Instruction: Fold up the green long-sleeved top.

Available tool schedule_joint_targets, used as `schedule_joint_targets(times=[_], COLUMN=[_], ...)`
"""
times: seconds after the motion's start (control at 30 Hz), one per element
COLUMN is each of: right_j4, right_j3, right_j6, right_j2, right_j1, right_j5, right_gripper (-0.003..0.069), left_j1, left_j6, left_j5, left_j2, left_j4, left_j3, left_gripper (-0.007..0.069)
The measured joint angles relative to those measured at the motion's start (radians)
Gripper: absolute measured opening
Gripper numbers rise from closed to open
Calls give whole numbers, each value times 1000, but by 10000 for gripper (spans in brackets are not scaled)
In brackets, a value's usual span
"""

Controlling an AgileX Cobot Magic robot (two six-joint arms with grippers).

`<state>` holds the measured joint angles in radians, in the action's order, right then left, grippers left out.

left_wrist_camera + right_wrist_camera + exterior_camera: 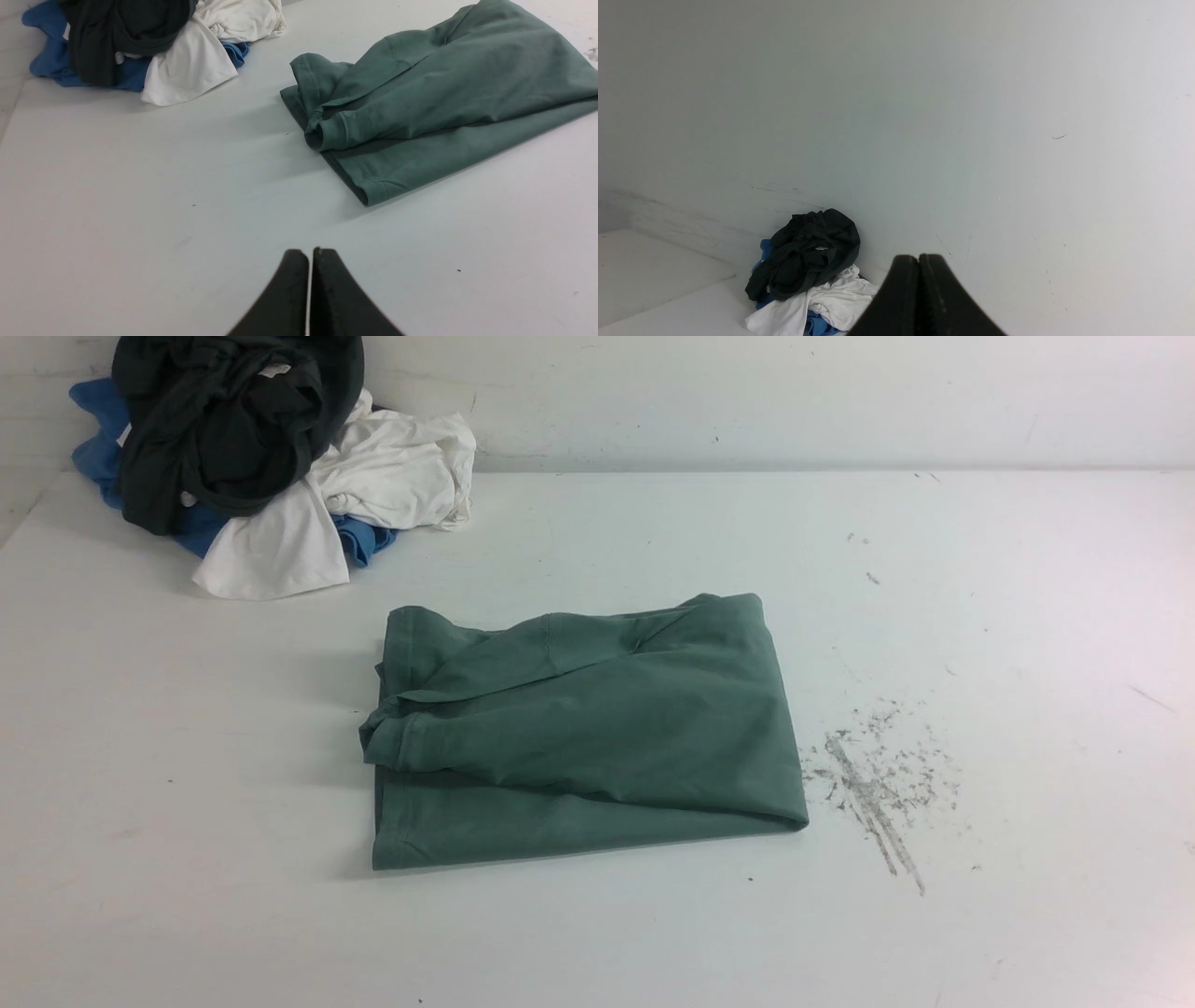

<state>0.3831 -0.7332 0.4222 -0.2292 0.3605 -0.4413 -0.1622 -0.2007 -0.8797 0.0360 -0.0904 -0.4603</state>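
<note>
The sage-green cotton long-sleeved top point(579, 728) is found folded at table centre, long axis crosswise, ahead of the nearer left gripper point(309, 254); both it and the right gripper point(919, 259) are pressed together, empty.

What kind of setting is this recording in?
Probably a lab bench for laundry folding: a bare, scuffed white table against a plain wall, a folded green top, and a heap of other garments.
</note>
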Motion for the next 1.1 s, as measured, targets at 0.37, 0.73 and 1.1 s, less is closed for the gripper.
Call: schedule_joint_targets(times=[0.37,0.73,1.1], right_j4=[-92,-397,-459], right_j3=[213,719,760], right_j6=[-16,-378,-670], right_j2=[62,238,239], right_j1=[-85,-428,-435], right_j5=[124,216,103], right_gripper=[-15,-15,-15], left_j1=[0,0,0], left_j6=[0,0,0], left_j5=[0,0,0], left_j2=[0,0,0], left_j4=[-1,-1,-1], left_j3=[0,0,0], left_gripper=[-3,-3,-3])
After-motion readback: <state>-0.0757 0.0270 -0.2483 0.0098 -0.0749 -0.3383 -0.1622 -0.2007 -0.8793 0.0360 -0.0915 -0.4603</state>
